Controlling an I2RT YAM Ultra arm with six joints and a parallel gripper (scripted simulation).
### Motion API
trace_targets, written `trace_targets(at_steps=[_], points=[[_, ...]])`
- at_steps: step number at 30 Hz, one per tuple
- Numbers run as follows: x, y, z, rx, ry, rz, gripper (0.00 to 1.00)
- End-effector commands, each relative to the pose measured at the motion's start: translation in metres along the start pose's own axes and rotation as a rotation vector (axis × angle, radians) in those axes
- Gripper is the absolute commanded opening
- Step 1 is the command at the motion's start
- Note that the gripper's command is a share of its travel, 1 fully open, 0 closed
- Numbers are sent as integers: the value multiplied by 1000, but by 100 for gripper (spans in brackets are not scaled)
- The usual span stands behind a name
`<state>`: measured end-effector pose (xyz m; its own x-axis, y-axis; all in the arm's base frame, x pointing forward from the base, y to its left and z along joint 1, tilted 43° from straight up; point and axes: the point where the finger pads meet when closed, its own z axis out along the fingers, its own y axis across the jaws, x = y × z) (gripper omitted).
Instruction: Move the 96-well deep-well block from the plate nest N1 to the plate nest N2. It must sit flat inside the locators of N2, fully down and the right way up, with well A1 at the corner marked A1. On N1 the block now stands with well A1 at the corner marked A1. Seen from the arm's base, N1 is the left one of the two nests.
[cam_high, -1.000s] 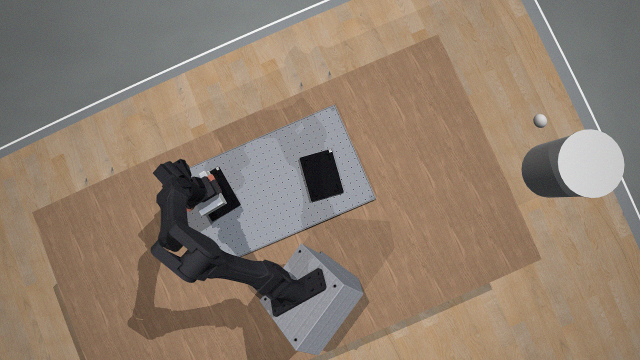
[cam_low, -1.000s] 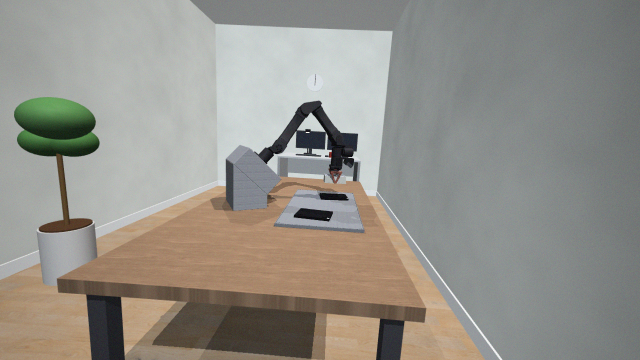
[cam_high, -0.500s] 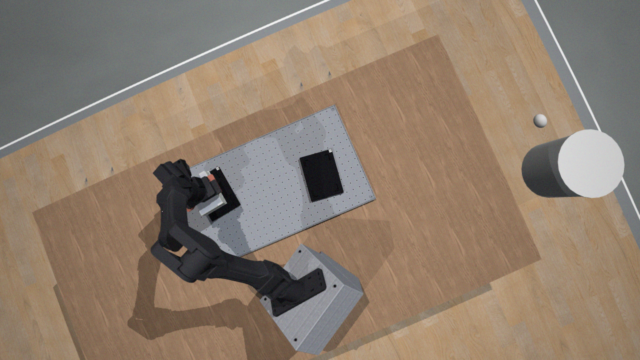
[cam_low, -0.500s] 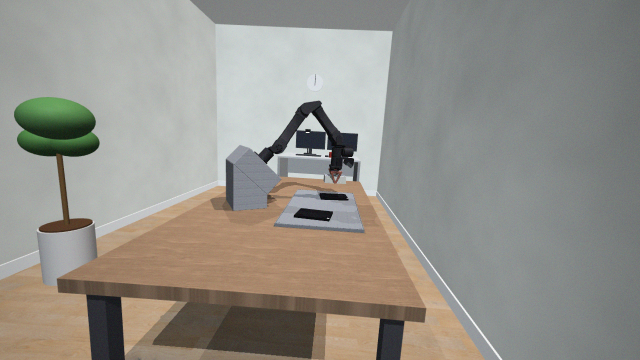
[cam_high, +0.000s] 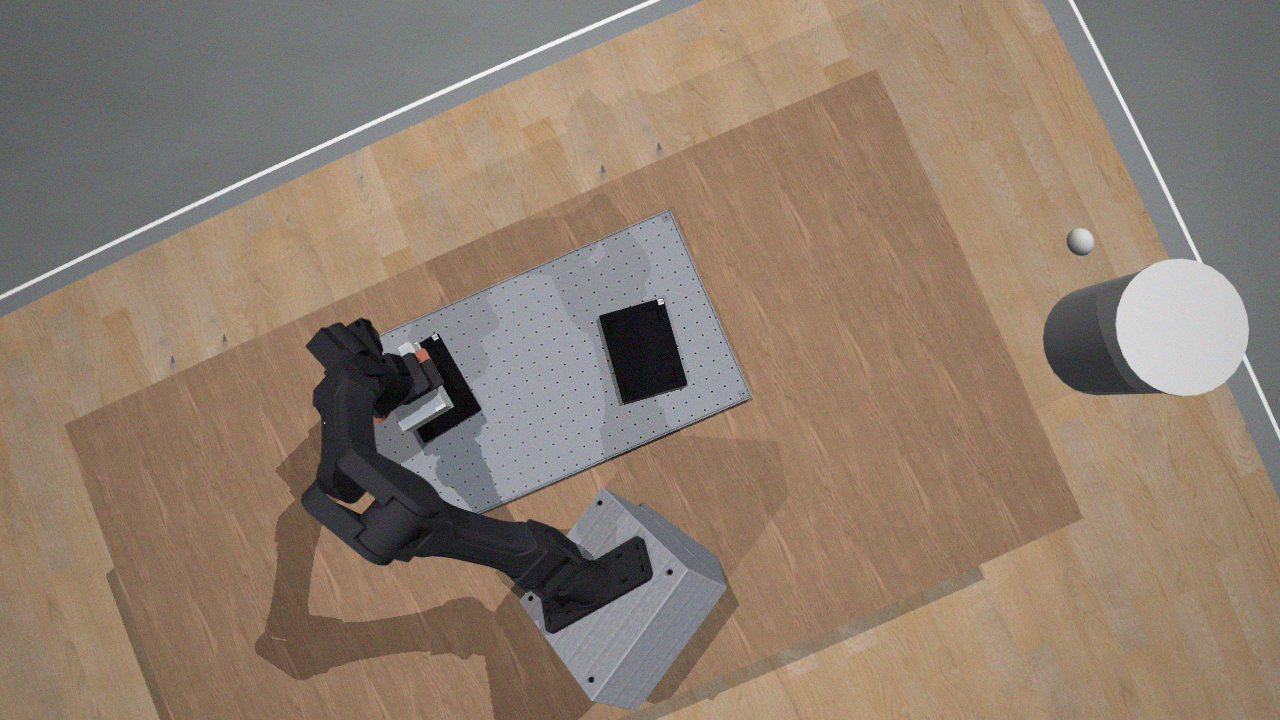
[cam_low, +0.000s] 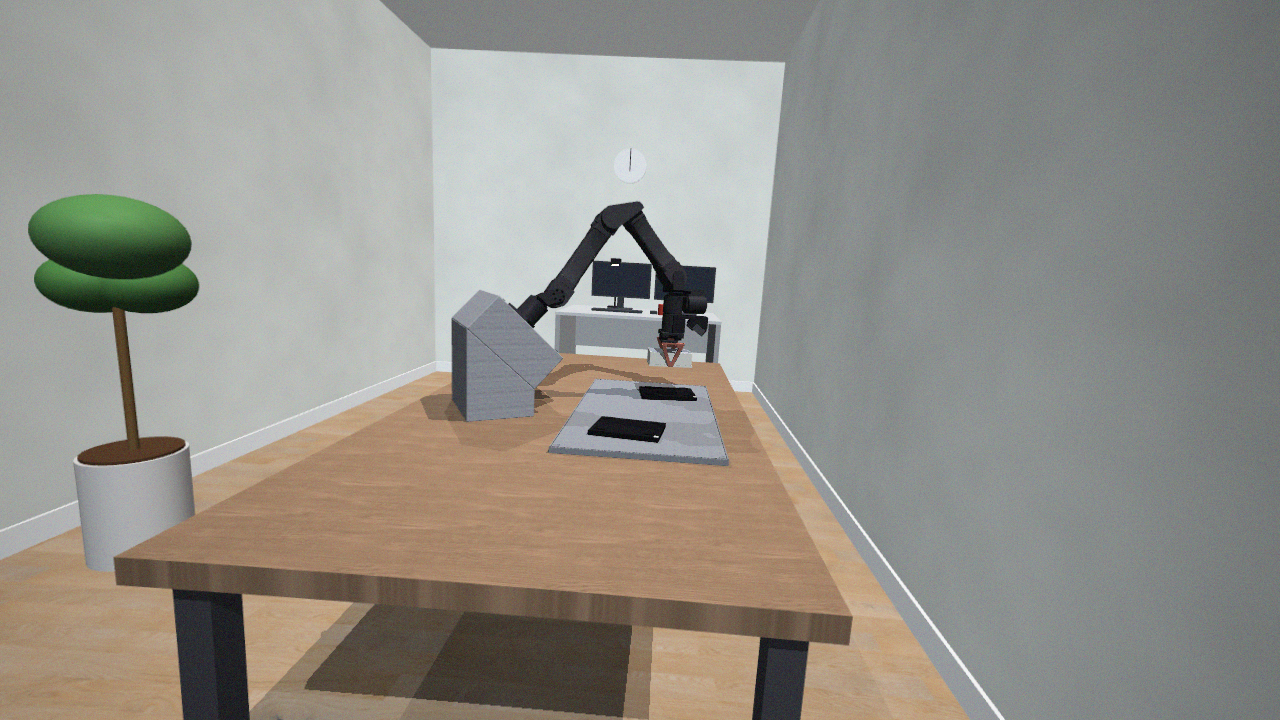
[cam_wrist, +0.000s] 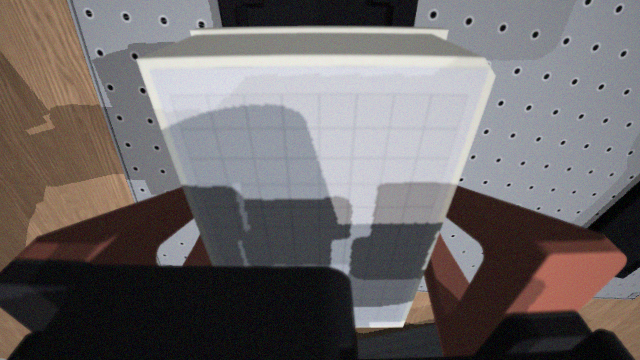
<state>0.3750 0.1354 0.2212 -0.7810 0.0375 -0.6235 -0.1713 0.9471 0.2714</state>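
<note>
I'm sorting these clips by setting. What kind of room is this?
Probably an office-like room used as a lab bench: a long wooden table carries a perforated plate with two black nests, a desk with monitors stands at the back wall, and a potted plant stands beside the table.

Between nest N1 (cam_high: 458, 398) and nest N2 (cam_high: 642, 351) only bare pegboard (cam_high: 546, 376) (low and flat) is seen; nothing blocks passage.
</note>
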Motion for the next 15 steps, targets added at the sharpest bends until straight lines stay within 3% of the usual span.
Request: trace_targets(at_steps=[1, 7, 15], points=[[-5, 1, -6, -4, -21, -3, 0], [-5, 1, -6, -4, -21, -3, 0], [5, -24, -6, -6, -20, 263, 0]])
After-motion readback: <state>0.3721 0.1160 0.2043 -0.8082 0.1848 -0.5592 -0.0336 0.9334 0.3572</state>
